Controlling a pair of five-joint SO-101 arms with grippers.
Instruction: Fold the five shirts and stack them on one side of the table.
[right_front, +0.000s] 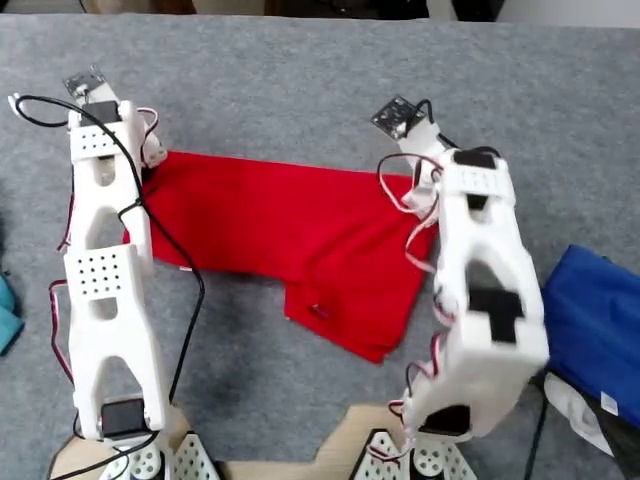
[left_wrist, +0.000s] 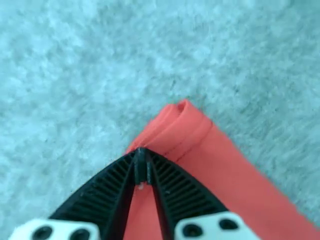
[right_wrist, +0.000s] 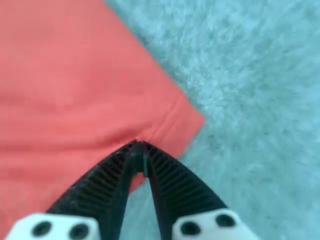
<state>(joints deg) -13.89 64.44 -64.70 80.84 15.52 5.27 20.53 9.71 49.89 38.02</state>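
Observation:
A red shirt (right_front: 290, 235) lies partly folded across the middle of the grey table, with a flap hanging toward the front right. My left gripper (right_front: 150, 163) is at the shirt's far left corner. In the left wrist view the gripper (left_wrist: 141, 167) is shut, pinching the cloth just behind the hemmed corner (left_wrist: 182, 112). My right gripper (right_front: 424, 185) is at the shirt's far right corner. In the right wrist view it (right_wrist: 140, 151) is shut on the red shirt (right_wrist: 75, 85) near its corner.
A blue shirt (right_front: 595, 320) lies at the table's right edge, with a bit of white cloth (right_front: 580, 420) showing beneath it. A teal cloth (right_front: 6, 312) peeks in at the left edge. Grey table (right_front: 300, 70) stretches beyond the red shirt.

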